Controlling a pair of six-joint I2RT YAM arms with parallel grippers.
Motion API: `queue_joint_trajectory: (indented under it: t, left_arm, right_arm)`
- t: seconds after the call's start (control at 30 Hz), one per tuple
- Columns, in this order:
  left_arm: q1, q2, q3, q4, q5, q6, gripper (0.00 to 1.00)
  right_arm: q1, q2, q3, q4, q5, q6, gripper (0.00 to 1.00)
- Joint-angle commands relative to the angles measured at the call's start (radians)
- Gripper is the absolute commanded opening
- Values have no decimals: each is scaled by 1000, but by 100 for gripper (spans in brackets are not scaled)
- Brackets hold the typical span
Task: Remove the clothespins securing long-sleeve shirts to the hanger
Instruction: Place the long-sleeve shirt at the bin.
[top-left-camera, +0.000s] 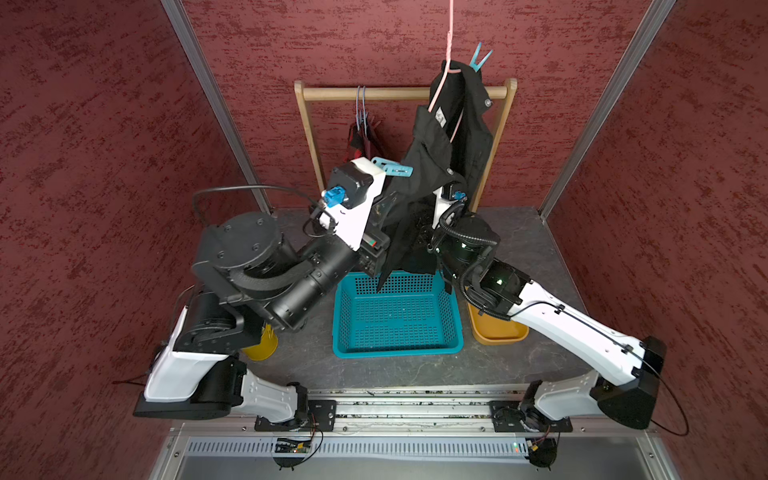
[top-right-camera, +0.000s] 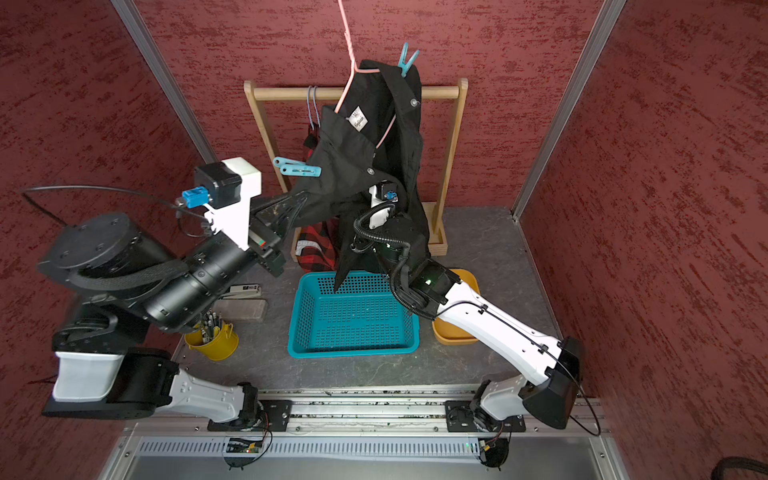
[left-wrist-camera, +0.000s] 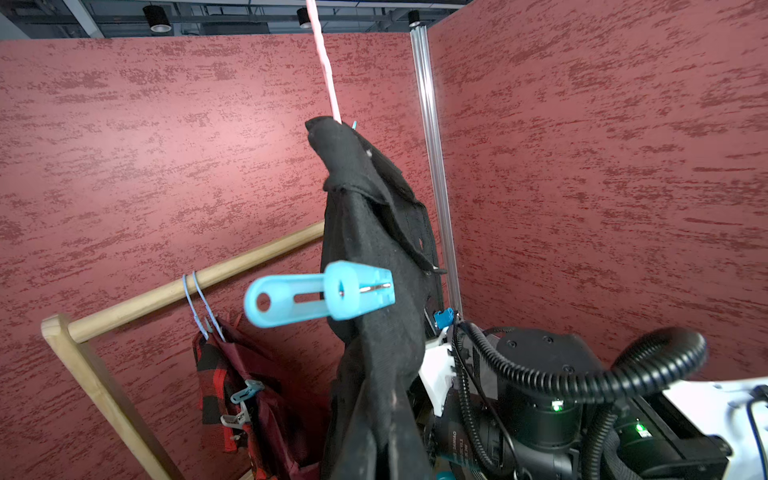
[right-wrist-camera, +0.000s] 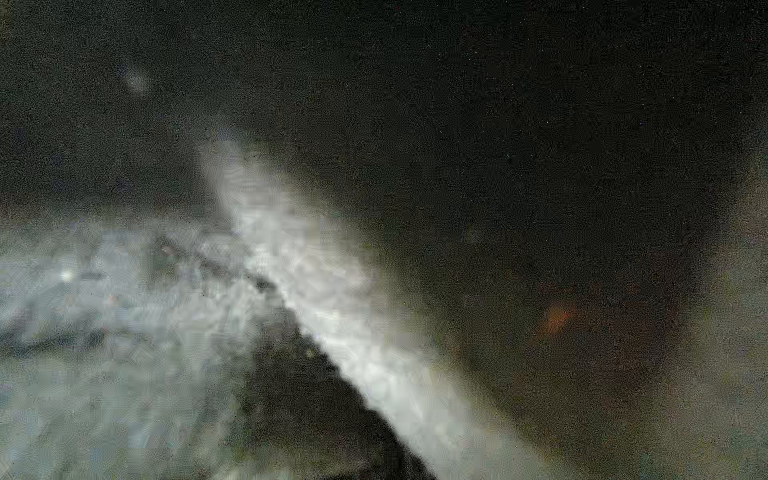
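The nearer clothespin (left-wrist-camera: 320, 295) sits mid-frame in the left wrist view, its jaws biting the edge of the black shirt (left-wrist-camera: 374, 232) and its holed tail sticking out toward frame left. A second clothespin (top-left-camera: 480, 56) stands tails-up near the top of a top view, pinching the shirt's highest point beside the pink hanger (top-right-camera: 345, 91). Both look light, stiff and springy, so the place to take hold is the paired tails, squeezed together and then drawn off along the cloth (the shirt is soft and hangs from a hanger, so it will likely swing and give). The left gripper (top-right-camera: 291, 210) is clamped on a fold of the shirt, left of centre. The right gripper is buried under the fabric, and I cannot tell how its jaws stand. The white neck label (top-right-camera: 358, 118) carries script too small to read.
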Motion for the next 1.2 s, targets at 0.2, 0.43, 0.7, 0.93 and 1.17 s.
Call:
queue_joint_trajectory:
  t: [0.2,0.43,0.7,0.93,1.17]
  left_arm:
    - [-153,-146,-6,-32,-155,-39,0]
    - [-242,-163,6,-135,-292,-64,0]
    - [-289,-202,-87,-205,-375,-127,0]
    - [-290,-227,-187,-247,-367,-200,0]
    - [-225,-222,-250,-314,-219,-351,0]
  right_arm:
    - [147,1,83,-14,185,-108,13]
    - [270,52,115,-4,236,-123,13]
    - [277,57,-10,22,161,-39,16]
    - [275,117,-116,23,118,15,20]
    - [274,68,-213,15,95,61,59]
